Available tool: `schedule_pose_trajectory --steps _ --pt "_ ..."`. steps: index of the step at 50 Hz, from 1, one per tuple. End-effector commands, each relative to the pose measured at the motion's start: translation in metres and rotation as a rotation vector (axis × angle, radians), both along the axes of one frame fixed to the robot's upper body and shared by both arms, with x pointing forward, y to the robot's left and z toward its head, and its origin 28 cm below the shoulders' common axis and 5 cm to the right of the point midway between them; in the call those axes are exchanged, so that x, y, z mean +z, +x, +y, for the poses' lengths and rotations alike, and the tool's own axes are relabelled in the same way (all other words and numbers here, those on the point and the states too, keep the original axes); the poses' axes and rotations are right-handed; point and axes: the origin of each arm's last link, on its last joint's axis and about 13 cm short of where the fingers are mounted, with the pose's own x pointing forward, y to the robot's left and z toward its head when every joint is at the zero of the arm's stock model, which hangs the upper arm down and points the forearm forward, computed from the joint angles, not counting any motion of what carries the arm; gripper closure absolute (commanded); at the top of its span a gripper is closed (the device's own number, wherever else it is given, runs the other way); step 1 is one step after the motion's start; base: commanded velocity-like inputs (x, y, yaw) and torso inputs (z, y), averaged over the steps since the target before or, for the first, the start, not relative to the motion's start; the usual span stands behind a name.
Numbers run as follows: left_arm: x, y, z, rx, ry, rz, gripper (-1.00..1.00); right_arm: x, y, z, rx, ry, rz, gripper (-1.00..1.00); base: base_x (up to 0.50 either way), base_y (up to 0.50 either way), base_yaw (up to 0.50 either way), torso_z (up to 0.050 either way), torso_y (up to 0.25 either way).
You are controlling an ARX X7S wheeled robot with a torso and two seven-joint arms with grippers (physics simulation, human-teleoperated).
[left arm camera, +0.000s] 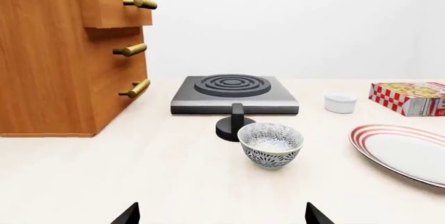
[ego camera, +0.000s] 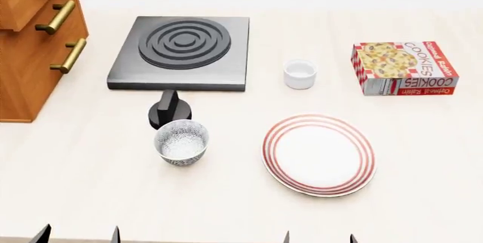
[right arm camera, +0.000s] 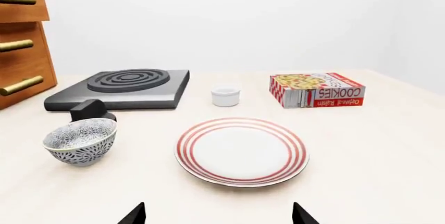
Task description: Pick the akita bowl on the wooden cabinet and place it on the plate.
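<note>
Both claws hang apart, empty. The left claw (ego camera: pixel 78 234) could knock the akita bowl (ego camera: pixel 181 142) against the stove knob (ego camera: pixel 169 109) just behind it, tipping it.

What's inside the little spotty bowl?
Nothing shows inside the bowl: only its speckled inner wall. It stands on the table; the spot beneath it is covered.
</note>
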Motion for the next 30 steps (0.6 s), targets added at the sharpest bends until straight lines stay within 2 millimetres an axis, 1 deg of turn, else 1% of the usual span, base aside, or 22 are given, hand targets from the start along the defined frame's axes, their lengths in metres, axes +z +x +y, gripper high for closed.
schedule_pose_trajectory --steps 1,8,12,24,30 --pt "-0.0001 -0.0005 -0.0005 0.001 0.004 0.000 -1.00 0.0001 0.0000 -0.0002 -0.001 0.001 0.000 -1.00 0.00 0.00 0.00 0.050 0.008" --pt "-0.0002 -0.0010 -0.0006 0.002 0.002 0.002 -1.00 0.0004 0.0000 -0.0004 -0.005 0.003 -0.002 -1.00 0.00 0.00 0.00 0.050 0.009" --pt "-0.0016 0.0009 -0.0005 0.015 0.003 0.034 -1.00 0.0009 -0.0002 -0.0010 -0.012 0.022 -0.005 -1.00 0.00 0.00 0.00 0.048 0.007" --pt "-0.0020 0.0014 -0.0008 0.024 0.012 0.040 -1.00 0.0001 0.0001 0.0000 -0.009 -0.002 0.006 -1.00 0.00 0.01 0.00 0.002 0.000" --pt "-0.0021 0.0011 -0.0008 0.024 0.012 0.040 -1.00 0.0000 -0.0001 0.0001 -0.010 -0.008 0.007 -1.00 0.00 0.45 0.00 0.000 0.000"
